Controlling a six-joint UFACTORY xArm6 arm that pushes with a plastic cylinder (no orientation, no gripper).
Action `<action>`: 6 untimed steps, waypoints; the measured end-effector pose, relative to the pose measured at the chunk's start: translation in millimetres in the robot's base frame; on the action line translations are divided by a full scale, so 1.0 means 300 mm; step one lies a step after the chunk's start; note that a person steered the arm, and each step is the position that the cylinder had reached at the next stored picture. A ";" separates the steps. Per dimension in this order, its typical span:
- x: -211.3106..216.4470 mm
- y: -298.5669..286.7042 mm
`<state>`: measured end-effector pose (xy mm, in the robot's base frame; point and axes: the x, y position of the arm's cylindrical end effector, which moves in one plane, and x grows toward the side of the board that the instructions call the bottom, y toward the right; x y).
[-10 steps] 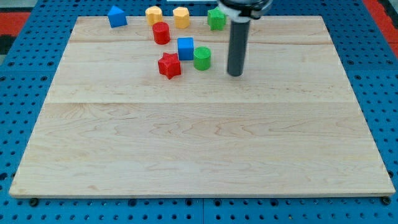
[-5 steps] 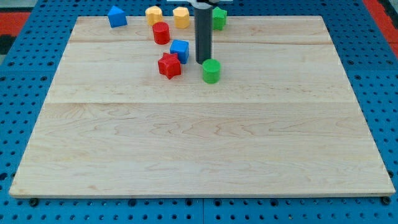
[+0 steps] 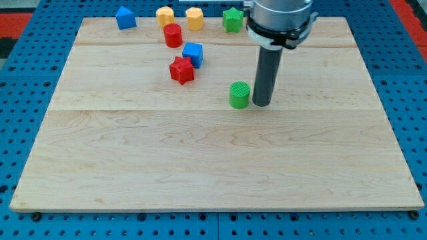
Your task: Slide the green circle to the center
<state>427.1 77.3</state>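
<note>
My tip [image 3: 261, 105] is sitting just right of the green circle [image 3: 239, 95], above the bench [image 3: 200, 167] centre. No pincer is showing; the next push is calling for a downward approach

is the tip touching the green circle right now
No: in the camera view my tip sits right beside the green circle, on the view's right, with a narrow gap visible.

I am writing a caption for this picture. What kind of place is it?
Probably a robotics lab bench. A wooden board lies on a blue perforated base, small coloured blocks such as the green circle sit on it, and my tip stands just right of that circle.
</note>
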 end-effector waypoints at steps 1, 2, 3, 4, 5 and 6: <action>-0.037 0.048; -0.058 -0.034; 0.005 -0.178; 0.005 -0.288; 0.005 -0.292; -0.008 -0.261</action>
